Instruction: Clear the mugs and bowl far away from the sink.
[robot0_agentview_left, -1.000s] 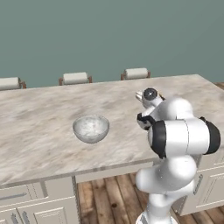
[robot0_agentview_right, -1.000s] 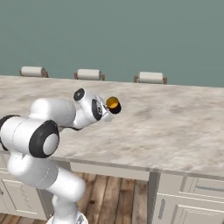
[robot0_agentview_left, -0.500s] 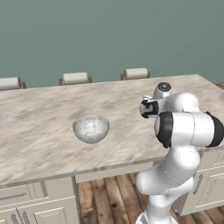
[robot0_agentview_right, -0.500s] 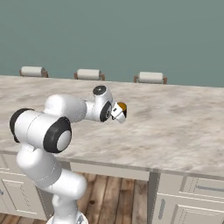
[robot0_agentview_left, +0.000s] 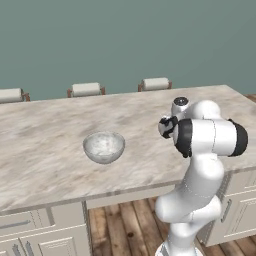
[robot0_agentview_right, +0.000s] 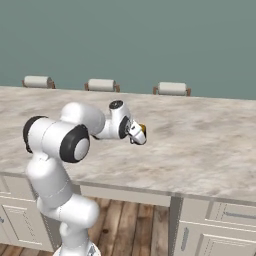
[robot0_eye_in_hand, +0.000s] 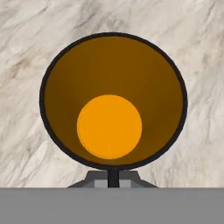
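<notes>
Swung right with orange mug (robot0_agentview_right: 142, 131), further toward right end of counter (robot0_agentview_right: 210, 145). Gripper (robot0_agentview_right: 138, 135) jaws pinching mug handle, mug up off counter. Bowl (robot0_agentview_left: 104, 146) sits mid counter. Mug nearly cleared, set-down next.

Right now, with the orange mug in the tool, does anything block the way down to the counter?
Nothing visible does. The tool is shut on the orange mug, and bare marble counter lies under it. The bowl stands well off to the side.
</notes>
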